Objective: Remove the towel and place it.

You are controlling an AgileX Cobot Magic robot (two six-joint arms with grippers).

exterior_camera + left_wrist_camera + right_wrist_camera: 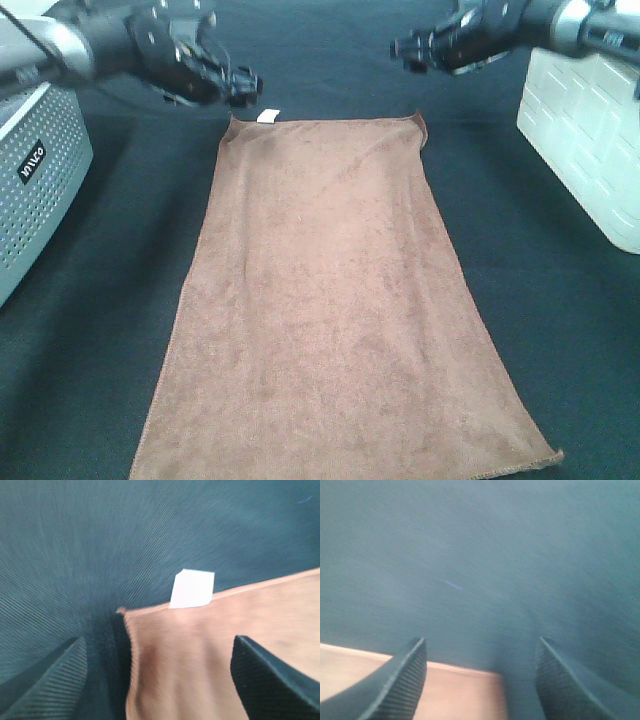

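With the towel (pixel 335 300) lying spread flat on the black bench (pixel 100 330), the left claw (pixel 243 88) and right claw (pixel 410 50) hang wide and empty above its far corners; placing looks done.

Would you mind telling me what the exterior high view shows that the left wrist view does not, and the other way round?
Only the exterior high view shows the whole towel spread flat, the left gripper and right gripper above its far corners, a grey perforated box and a white container. Only the left wrist view shows the left gripper's open jaws from within, straddling the towel's corner, and the hem close up. Both show the brown towel, its white tag and the black table cloth.
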